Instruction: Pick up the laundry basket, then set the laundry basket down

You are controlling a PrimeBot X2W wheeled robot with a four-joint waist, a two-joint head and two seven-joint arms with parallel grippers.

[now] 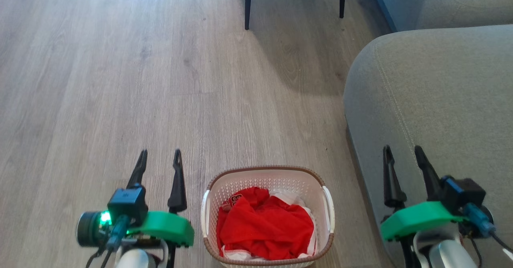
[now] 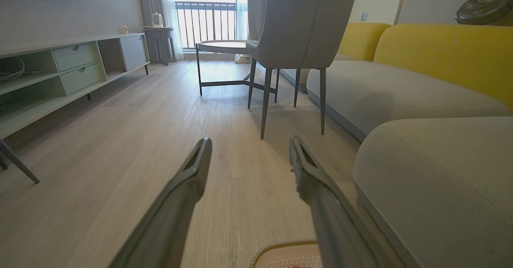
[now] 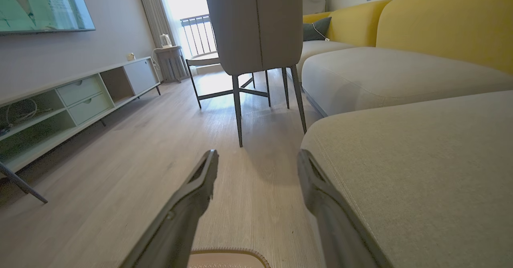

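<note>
A low pale-green cabinet (image 2: pixel 76 65) with drawers stands along the wall at the far left of the left wrist view. In the head view the left gripper (image 1: pixel 160 152) hangs at the lower left above the wooden floor (image 1: pixel 120 79). Its two dark fingers are spread apart with nothing between them. It is just beside the basket's left side and does not touch it.

The laundry basket (image 1: pixel 266 168) sits upright on the floor at the bottom middle of the head view, between the two grippers and near the front edge of the sofa. A white handle shows on each of its sides. Inside lies a crumpled red garment (image 1: pixel 266 228), with a little white cloth at its edges. The far curve of the basket's brown rim shows at the bottom of both wrist views.

Beyond the basket, dark chair legs (image 1: pixel 247 3) stand at the top of the head view. The left wrist view shows the grey chair's legs and lower back, with a round table (image 2: pixel 220 45) behind them.

The right gripper (image 1: pixel 402 148) hangs at the lower right, seen against the grey sofa seat (image 1: pixel 441 99). Its fingers are parted and empty, and it is apart from the basket's right handle. A yellow backrest (image 3: pixel 441 23) rises at the far right of the right wrist view.
</note>
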